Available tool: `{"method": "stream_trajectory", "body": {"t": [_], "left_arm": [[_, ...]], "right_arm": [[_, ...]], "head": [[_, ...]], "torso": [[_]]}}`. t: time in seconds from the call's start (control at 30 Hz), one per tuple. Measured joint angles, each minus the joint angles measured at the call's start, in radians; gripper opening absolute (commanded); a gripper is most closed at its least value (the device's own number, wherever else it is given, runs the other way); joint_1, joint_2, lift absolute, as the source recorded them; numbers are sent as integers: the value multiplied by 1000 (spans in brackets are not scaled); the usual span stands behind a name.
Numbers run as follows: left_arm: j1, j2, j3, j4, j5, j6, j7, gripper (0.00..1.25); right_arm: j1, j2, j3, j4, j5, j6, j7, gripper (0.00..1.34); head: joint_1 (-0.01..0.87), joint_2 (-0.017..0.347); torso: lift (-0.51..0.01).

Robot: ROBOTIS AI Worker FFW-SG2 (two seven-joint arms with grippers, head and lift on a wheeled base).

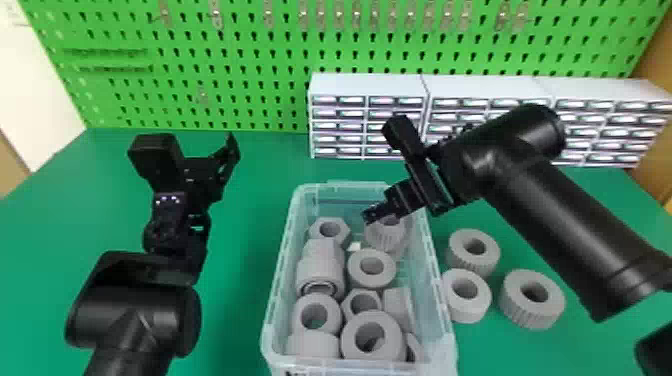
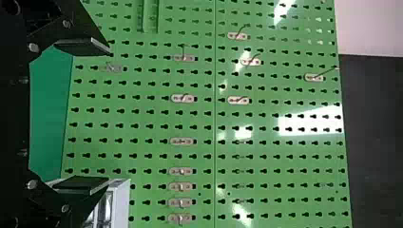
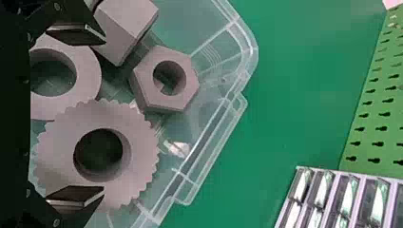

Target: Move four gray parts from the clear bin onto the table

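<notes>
Three gray parts [image 1: 531, 316] on table [image 1: 235, 300], right of clear bin [image 1: 279, 275]; fourth pick likely under way. My right gripper [image 3: 103, 115] wide open, empty, at ribbed part [image 3: 54, 154] inside bin. Next: center, lower, close.

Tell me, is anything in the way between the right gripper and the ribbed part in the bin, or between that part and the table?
Nothing visible stands between the right gripper and the ribbed part. The bin's right wall stands between that part and the table outside, so it likely needs lifting over.
</notes>
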Motion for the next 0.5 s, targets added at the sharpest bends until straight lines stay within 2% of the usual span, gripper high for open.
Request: {"method": "stream_trajectory", "body": {"t": [0.5], "left_arm": [[-9,-3,-4,6,-1,0,0,953]], "right_arm": [[-5,5,51,61,-14,-65,7,1241]], "head": [[693,72]], "torso": [[-52]]}}
